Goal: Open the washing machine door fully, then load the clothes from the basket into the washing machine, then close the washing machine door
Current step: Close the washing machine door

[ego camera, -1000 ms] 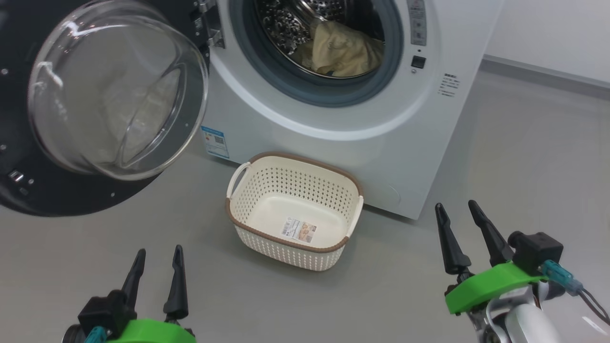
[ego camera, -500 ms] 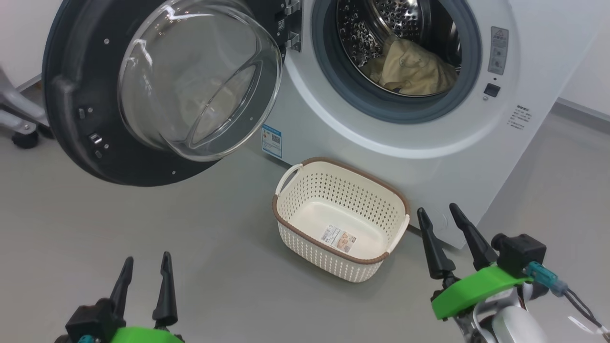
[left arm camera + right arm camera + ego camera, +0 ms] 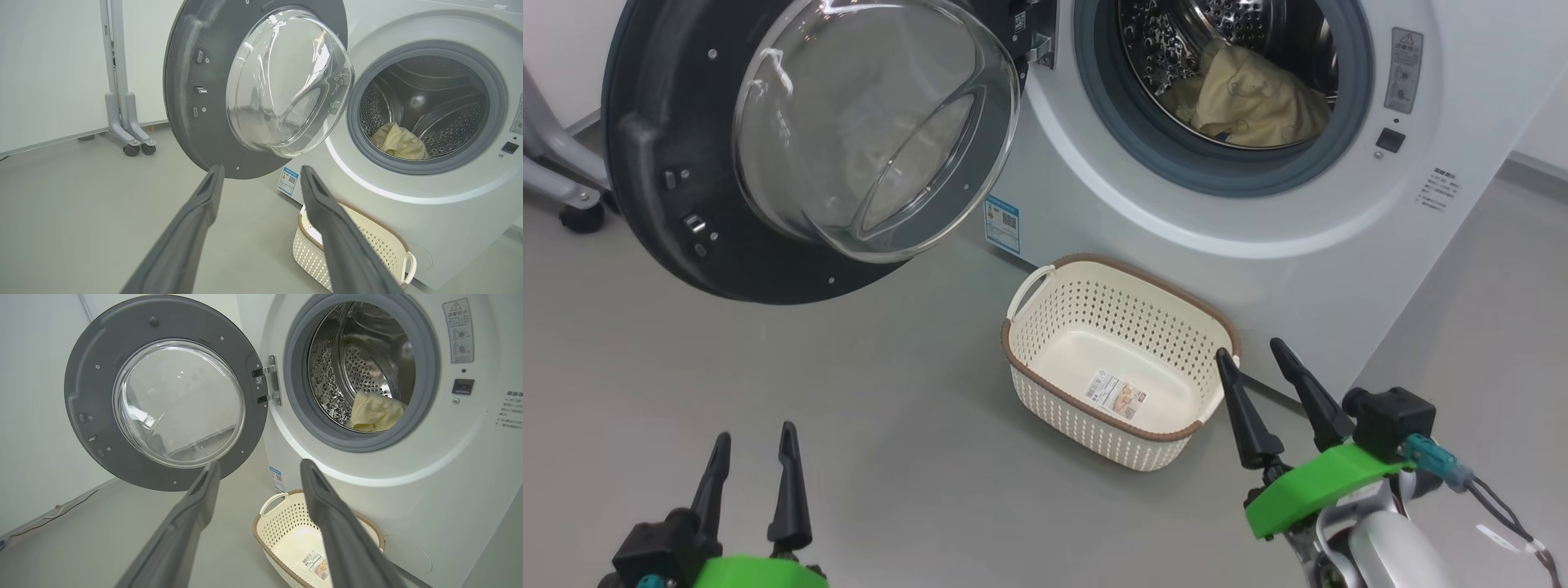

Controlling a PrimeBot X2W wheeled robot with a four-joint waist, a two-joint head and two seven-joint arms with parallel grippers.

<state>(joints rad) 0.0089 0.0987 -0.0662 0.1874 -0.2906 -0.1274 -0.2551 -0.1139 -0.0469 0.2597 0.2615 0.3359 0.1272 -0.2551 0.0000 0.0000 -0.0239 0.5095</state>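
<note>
Head view, checked against the picture of one second ago: the whole scene has slid rightward in the frame, which is camera movement, not movement of the objects. The washing machine door (image 3: 686,204) stands swung wide open to the left of the washing machine (image 3: 1176,245), with its glass bowl (image 3: 874,131) bulging toward the camera. More of its black ring is now in frame, and a grey stand leg (image 3: 572,204) with a caster has come into view at the far left. The clothes (image 3: 1258,102) lie inside the drum, low against the grey gasket, heaped as before. The basket (image 3: 1123,445) stands upright on the floor (image 3: 849,408) just in front of the machine. It keeps the same place relative to the blue label (image 3: 1003,224), and its base sticker (image 3: 1119,394) is in plain sight. The left gripper (image 3: 754,433) sits at lower left, further left in the frame than before, over bare floor, with its fingers spread apart and nothing between them. The right gripper (image 3: 1248,349) sits at lower right, likewise spread and empty. Its left fingertip now overlaps the basket's right rim in this view, where a second ago it showed well clear; contact cannot be judged. Left wrist view and right wrist view each confirm a wide gap between the fingers, with the open door and drum beyond.
</note>
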